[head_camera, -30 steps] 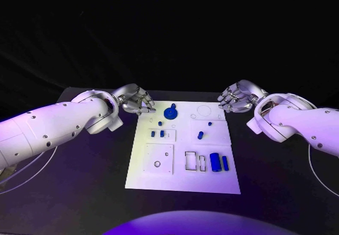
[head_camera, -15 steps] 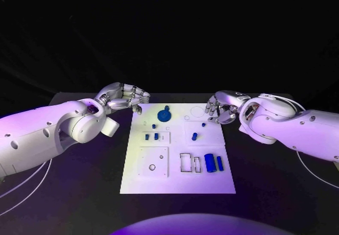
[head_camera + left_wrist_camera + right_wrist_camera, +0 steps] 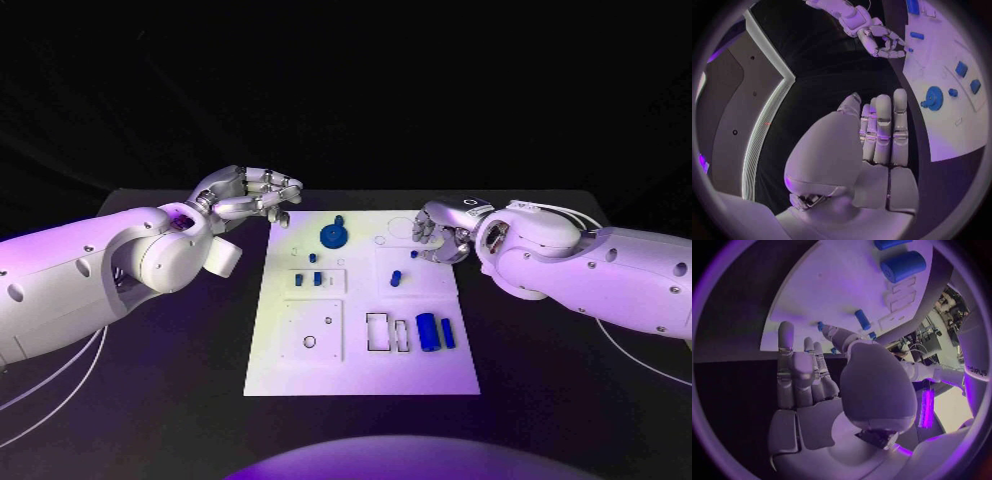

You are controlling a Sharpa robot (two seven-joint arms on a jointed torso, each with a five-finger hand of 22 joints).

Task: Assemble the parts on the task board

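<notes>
Between both hands (image 3: 260, 195) (image 3: 437, 232): task board (image 3: 361, 370), untouched

Blue parts (image 3: 427, 331), white task board (image 3: 433, 370)

Task board (image 3: 361, 370): one white plate on one black bench (image 3: 173, 400).
Blue gear (image 3: 333, 236): one.
Large blue cylinder (image 3: 427, 332): one.
Slim blue bar (image 3: 449, 334): one.
Small blue pegs (image 3: 398, 279): about five; hard to count exactly.
Hands: two, left hand (image 3: 248, 197) and right hand (image 3: 444, 230).

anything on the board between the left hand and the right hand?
Yes: in the head view the blue gear lies on the task board between the left hand and the right hand, nearer the left.
</notes>
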